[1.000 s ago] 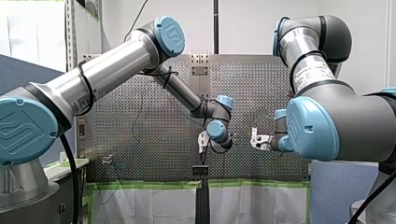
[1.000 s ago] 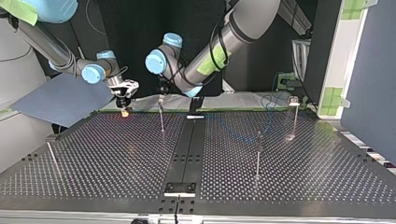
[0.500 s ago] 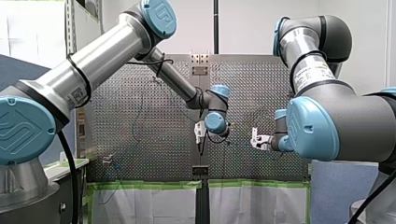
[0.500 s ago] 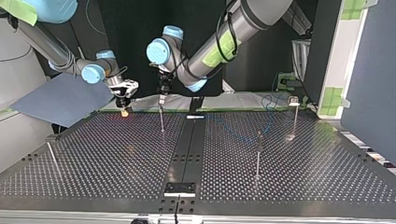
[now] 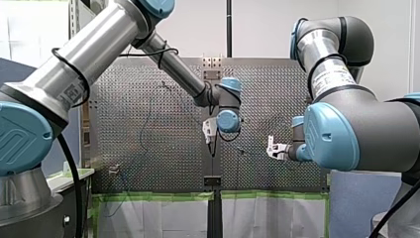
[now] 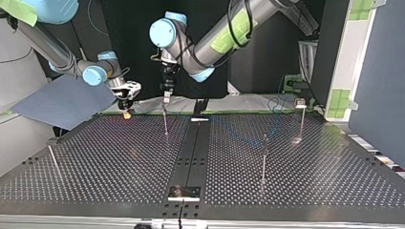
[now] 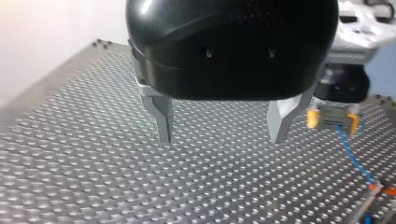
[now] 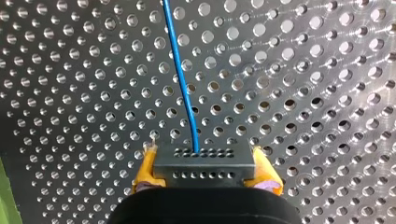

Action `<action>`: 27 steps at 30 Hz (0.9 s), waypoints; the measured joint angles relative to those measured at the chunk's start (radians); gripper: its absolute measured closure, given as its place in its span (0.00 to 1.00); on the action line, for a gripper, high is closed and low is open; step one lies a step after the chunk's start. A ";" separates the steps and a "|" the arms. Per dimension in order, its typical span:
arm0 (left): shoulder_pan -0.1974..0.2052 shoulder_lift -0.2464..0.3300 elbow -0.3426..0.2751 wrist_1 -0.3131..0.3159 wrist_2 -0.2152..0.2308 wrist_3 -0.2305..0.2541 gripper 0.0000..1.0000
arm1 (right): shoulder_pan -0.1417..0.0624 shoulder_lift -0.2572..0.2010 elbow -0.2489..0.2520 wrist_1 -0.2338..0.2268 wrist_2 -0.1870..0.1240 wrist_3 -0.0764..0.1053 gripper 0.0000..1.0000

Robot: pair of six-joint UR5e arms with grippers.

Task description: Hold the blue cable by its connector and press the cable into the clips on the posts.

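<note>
Perforated metal table (image 6: 110, 157), slender posts (image 6: 263, 160) upright; right gripper (image 8: 205, 173), yellow pads (image 8: 145, 170) pinching the black connector (image 8: 204, 164) close over the table; blue cable (image 8: 183, 79) trailing from it across the holes; left gripper (image 7: 222, 126), metal fingers (image 7: 163, 116) spread apart, near the right one.

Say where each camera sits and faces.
Front: behind my left arm and my right arm, facing the table.
Top: across the table, facing both arms.
Left wrist: behind the open left gripper, facing the table.
Right wrist: behind the right gripper, shut on the connector.
Both wrist views share the blue cable.
</note>
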 joint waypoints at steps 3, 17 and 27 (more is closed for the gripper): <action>-0.011 0.027 -0.027 0.027 -0.027 -0.005 0.00 | -0.002 0.000 0.000 0.000 0.000 0.001 1.00; -0.072 0.160 -0.160 0.105 -0.150 -0.028 0.00 | -0.009 0.000 0.000 0.033 0.003 -0.008 1.00; -0.096 0.255 -0.255 0.102 -0.171 -0.060 0.00 | -0.015 0.000 0.000 0.043 0.033 -0.023 1.00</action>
